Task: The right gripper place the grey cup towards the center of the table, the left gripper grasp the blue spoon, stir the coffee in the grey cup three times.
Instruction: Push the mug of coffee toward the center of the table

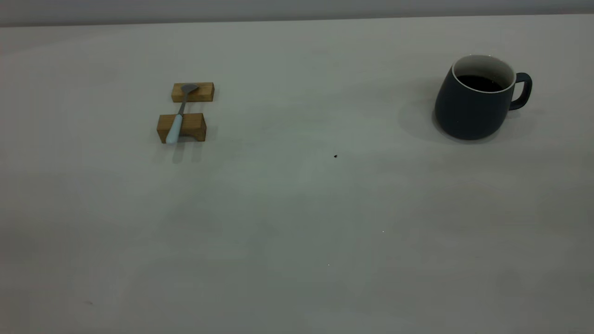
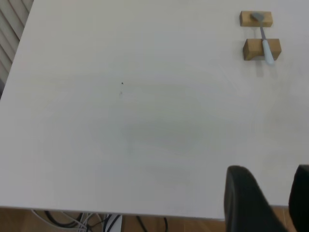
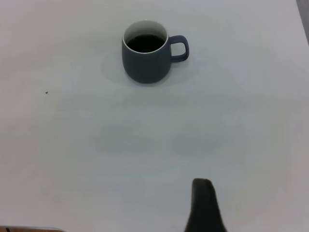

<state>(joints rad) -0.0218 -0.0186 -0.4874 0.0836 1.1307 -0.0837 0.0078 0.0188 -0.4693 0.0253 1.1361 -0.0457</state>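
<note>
Both grippers hang back at the near table [image 1: 297, 232] edge: left gripper [image 2: 270, 198] fingers apart, right gripper [image 3: 205, 208] state unclear. Far left, the blue spoon [image 1: 178, 116] bridges two wooden blocks [image 1: 182, 126], handle nearward, bowl away. Far right stands the grey cup [image 1: 473, 99] of coffee [image 1: 480, 83], handle pointing right.

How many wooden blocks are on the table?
2. The far block carries the spoon's bowl; the near block, just in front of it, carries the handle of the spoon. Both sit at the table's left side. None seems hidden.
</note>
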